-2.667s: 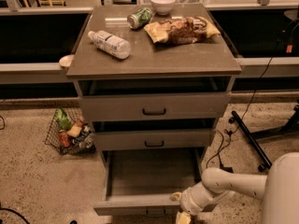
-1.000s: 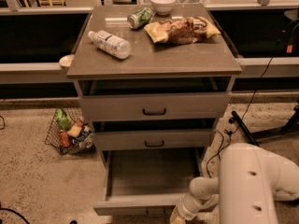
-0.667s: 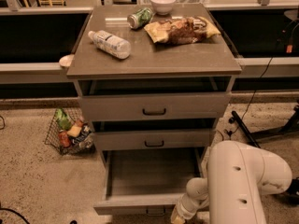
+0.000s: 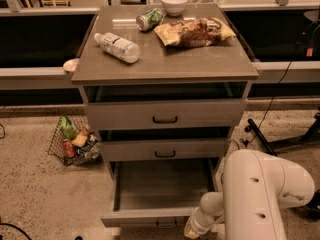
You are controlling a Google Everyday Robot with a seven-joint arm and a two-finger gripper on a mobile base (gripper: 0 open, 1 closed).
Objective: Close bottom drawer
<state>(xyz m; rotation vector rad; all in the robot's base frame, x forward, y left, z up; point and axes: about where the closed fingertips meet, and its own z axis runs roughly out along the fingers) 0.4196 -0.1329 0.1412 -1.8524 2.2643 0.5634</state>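
The bottom drawer (image 4: 150,216) is the lowest of three grey-brown drawers and stands pulled far out, its shallow tray (image 4: 162,181) bare inside. A small dark handle (image 4: 165,224) sits at the centre of its low front panel. My gripper (image 4: 192,230) is at the bottom edge of the view, low by the right end of that front panel, just right of the handle. My white arm (image 4: 260,199) fills the lower right and hides the drawer's right front corner.
The middle drawer (image 4: 165,149) and top drawer (image 4: 165,115) stand slightly out. On the cabinet top lie a bottle (image 4: 117,46), a can (image 4: 149,19), a bowl (image 4: 173,3) and a snack bag (image 4: 192,31). A wire basket (image 4: 75,141) sits left; a black stand leg (image 4: 265,139) and cables right.
My arm has swung in from the right, and its white body now fills more of the lower right. The gripper has stayed by the drawer's front right. The drawer is slightly less far out.
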